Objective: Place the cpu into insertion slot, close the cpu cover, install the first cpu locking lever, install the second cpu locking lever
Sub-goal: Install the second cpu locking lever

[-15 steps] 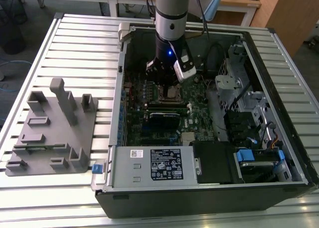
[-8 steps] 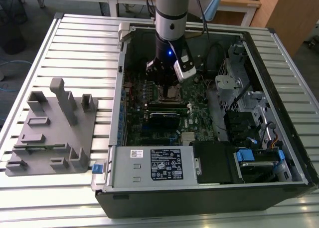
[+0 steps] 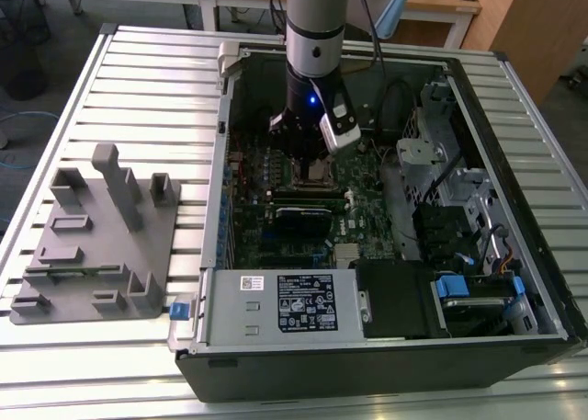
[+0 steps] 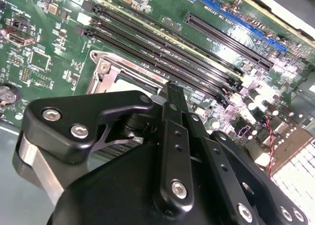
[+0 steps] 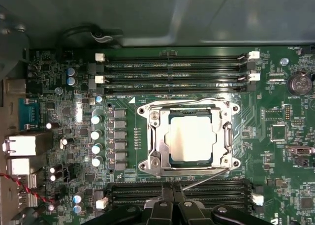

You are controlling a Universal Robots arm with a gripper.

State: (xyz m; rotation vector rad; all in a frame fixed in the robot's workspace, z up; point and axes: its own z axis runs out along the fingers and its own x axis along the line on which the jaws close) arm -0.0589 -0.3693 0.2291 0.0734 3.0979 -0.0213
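First wrist view shows us the cpu (image 5: 191, 139) seated in the insertion slot (image 5: 147, 139), the cpu cover (image 5: 227, 136) closed over it, directly below our end effector (image 5: 172, 210). We judge a locking lever (image 5: 204, 178) is the step in hand; it sits nearest us. Whether our end effector is apart or together, we cannot tell.

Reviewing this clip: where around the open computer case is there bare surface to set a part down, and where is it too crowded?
Bare slatted table lies beyond the grey fixture block, at the exterior view's left of the computer case. Inside the case it is crowded: the gripper hangs over the insertion slot, where the cpu sits.
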